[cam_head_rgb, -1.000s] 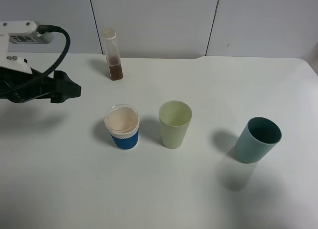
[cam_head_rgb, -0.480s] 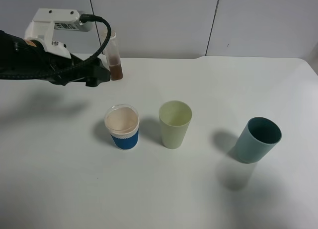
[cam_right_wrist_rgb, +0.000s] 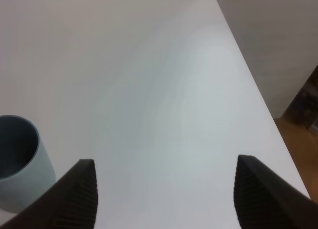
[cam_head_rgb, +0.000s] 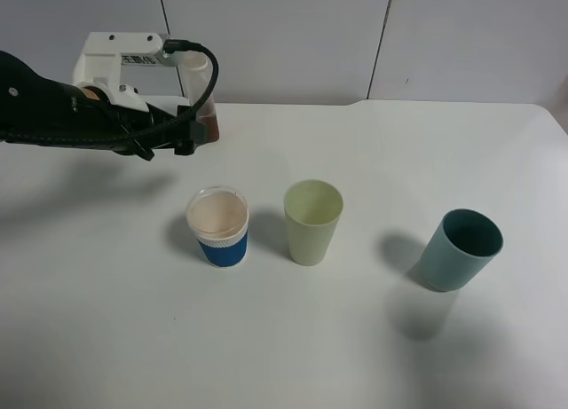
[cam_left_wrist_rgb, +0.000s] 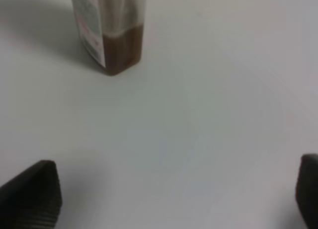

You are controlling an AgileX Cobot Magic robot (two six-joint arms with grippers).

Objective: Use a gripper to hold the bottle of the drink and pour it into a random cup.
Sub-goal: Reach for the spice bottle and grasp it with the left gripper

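Note:
The bottle (cam_head_rgb: 205,116) stands upright at the back left of the table, with dark brown drink (cam_head_rgb: 211,128) in its bottom; my left arm hides much of it. In the left wrist view the bottle (cam_left_wrist_rgb: 102,25) shows its pink-red label and the drink (cam_left_wrist_rgb: 124,49). My left gripper (cam_head_rgb: 188,136) is open right in front of the bottle, and its fingertips (cam_left_wrist_rgb: 31,198) stand wide apart, short of the bottle. The pale yellow-green cup (cam_head_rgb: 312,221) stands upright and empty mid-table. My right gripper (cam_right_wrist_rgb: 169,194) is open and empty, out of the high view.
A white cup with a blue sleeve (cam_head_rgb: 218,225) stands left of the yellow-green cup. A teal tumbler (cam_head_rgb: 460,249) stands at the right, also in the right wrist view (cam_right_wrist_rgb: 20,162). The table's right edge (cam_right_wrist_rgb: 258,97) is near the right gripper.
My left arm has swung right and toward the back of the table, from the left edge up to the bottle. The bottle and cups have not moved.

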